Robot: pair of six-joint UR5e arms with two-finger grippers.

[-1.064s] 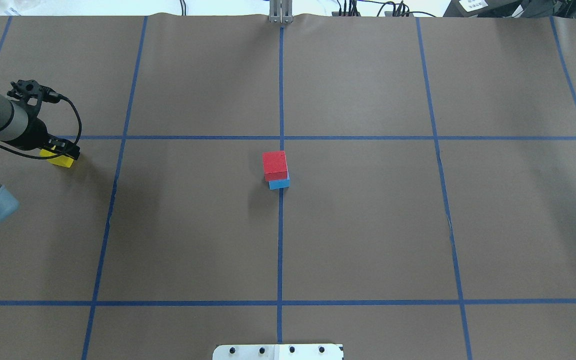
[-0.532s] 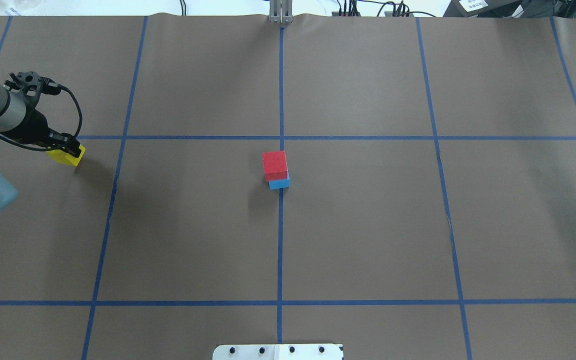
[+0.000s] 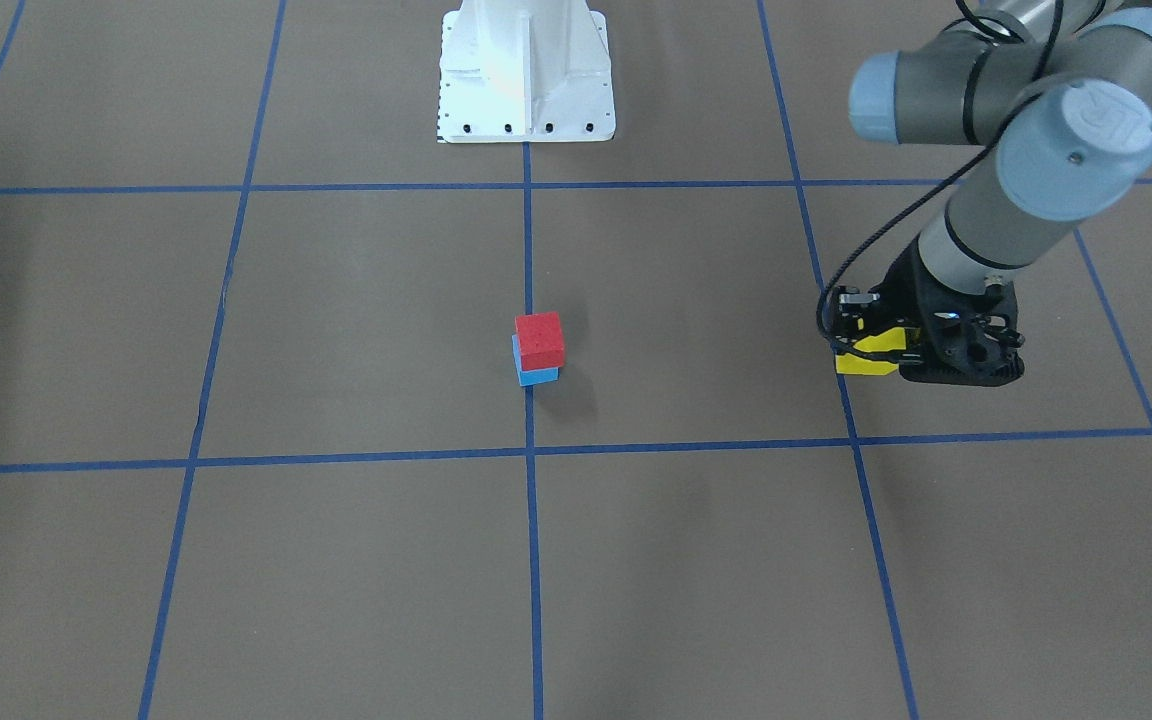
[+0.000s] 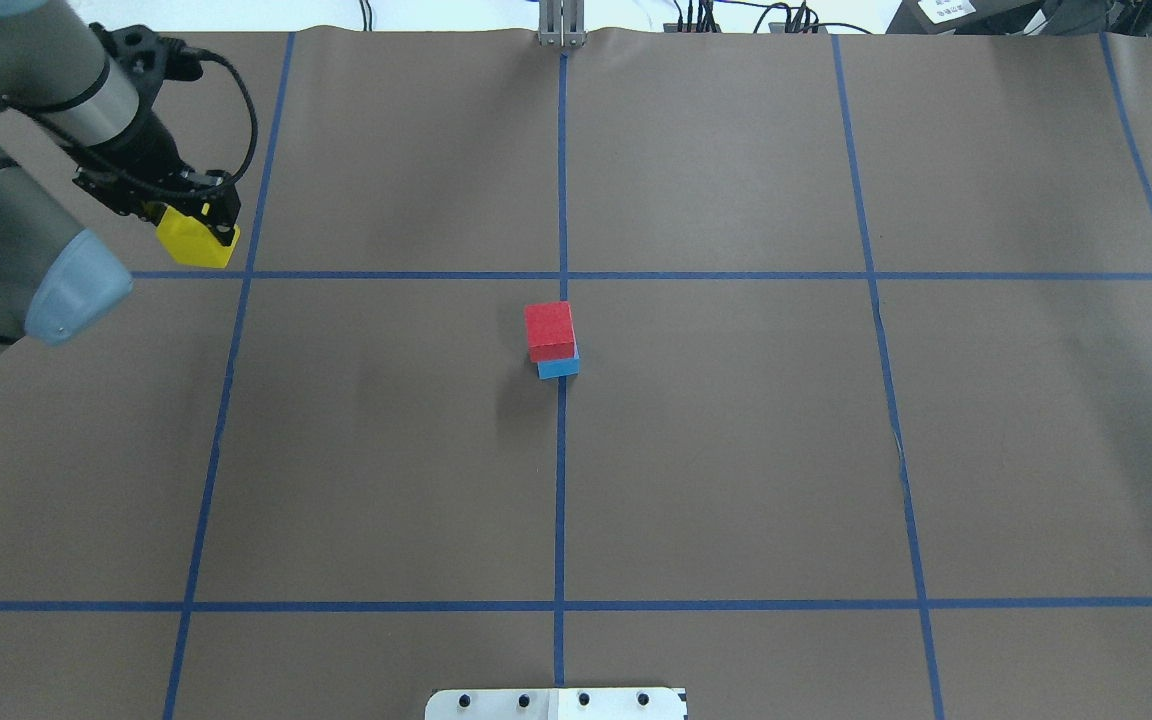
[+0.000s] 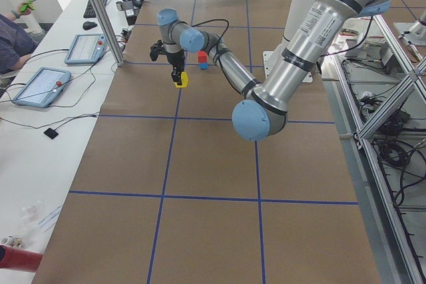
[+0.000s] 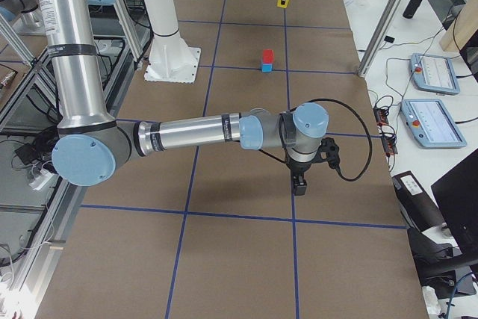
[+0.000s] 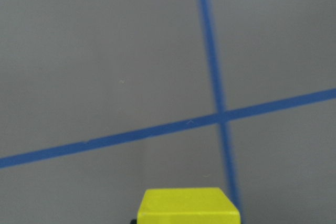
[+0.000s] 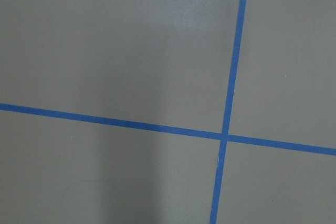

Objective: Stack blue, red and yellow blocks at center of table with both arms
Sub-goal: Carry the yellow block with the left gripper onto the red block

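A red block (image 4: pixel 549 330) sits on a blue block (image 4: pixel 559 368) at the table's centre, slightly offset; the pair also shows in the front view, red block (image 3: pixel 539 340) on blue block (image 3: pixel 536 376). My left gripper (image 4: pixel 198 232) is shut on a yellow block (image 4: pixel 194 240) and holds it above the table, well to the left of the stack. The block shows in the front view (image 3: pixel 871 352) and at the bottom edge of the left wrist view (image 7: pixel 186 205). My right gripper (image 6: pixel 299 187) shows only in the exterior right view, low over the table; I cannot tell whether it is open or shut.
Blue tape lines (image 4: pixel 561 480) divide the brown table into squares. The robot's white base plate (image 3: pixel 524 70) stands at the near edge. Operator tablets (image 6: pixel 433 72) and cables lie on the side bench beyond the far edge.
My left gripper has lifted the yellow block off the table and carried it up and a little to the right in the overhead view. The stack has not moved.
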